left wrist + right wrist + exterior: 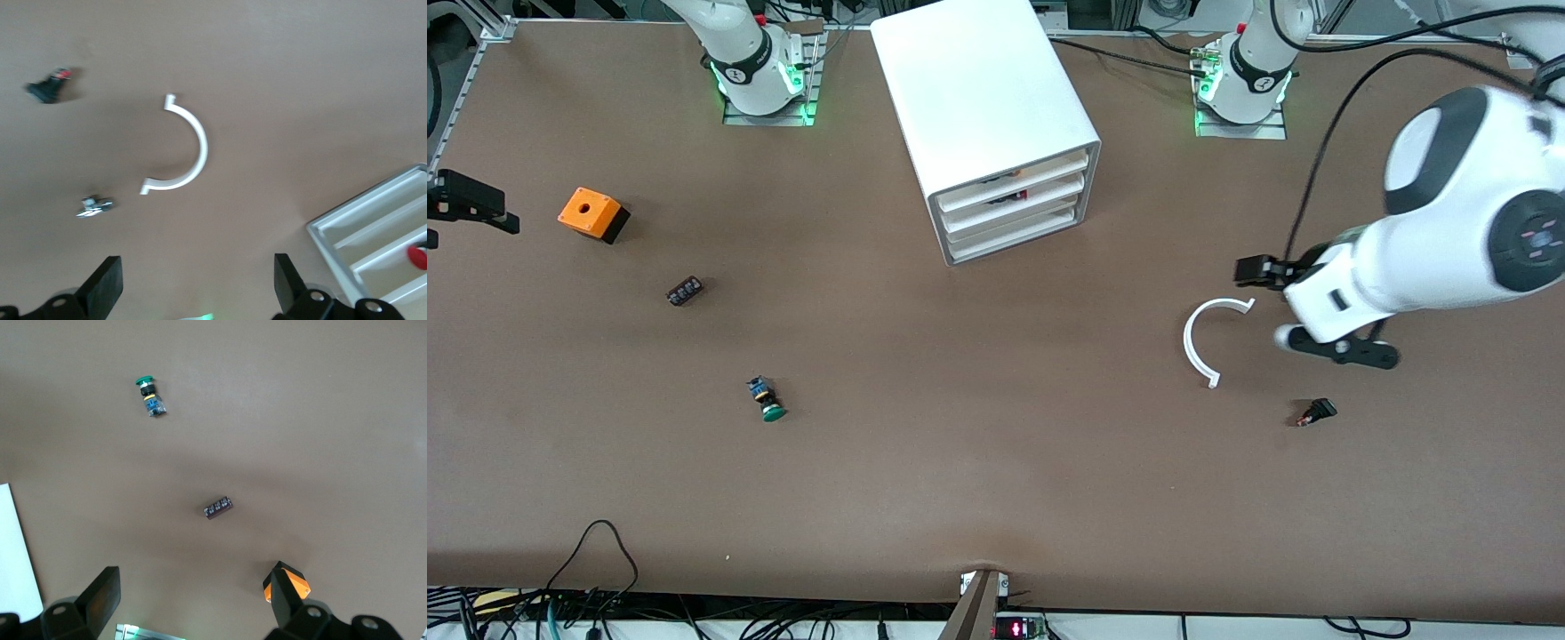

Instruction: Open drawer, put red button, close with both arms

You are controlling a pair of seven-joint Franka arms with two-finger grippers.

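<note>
A: Broad brown surface [978, 462], with the white cabinet [983, 107] standing between the two arm bases. What's scattered on it?

B: An orange box [592, 214] and a small dark block [684, 291] toward the right arm's end, and a green-capped button [767, 399] nearer the front camera. Toward the left arm's end lie a white curved piece [1240, 306] and a small black part [1317, 412].

A: And the red button?

B: Its red cap [418, 256] shows in the left wrist view, lying in one of the cabinet's drawers; in the front view there is a red speck [1020, 195] behind the second drawer front [1014, 193].

A: So which step is this?

B: I judge the placing done and the closing about finished. The drawer fronts sit close to flush, though I cannot tell whether that one is pushed fully home.

A: The arms?

B: The left gripper [193, 283] hangs over the surface just beside the curved piece, pointing down, fingers [107, 283] spread wide and holding nothing. The right gripper [193, 600] is over the surface near the orange box, likewise spread and empty; in the front view only its tip [467, 203] shows at the edge.

A: Next move?

B: If the drawer is still proud, both grippers must come to its front and press evenly.
</note>
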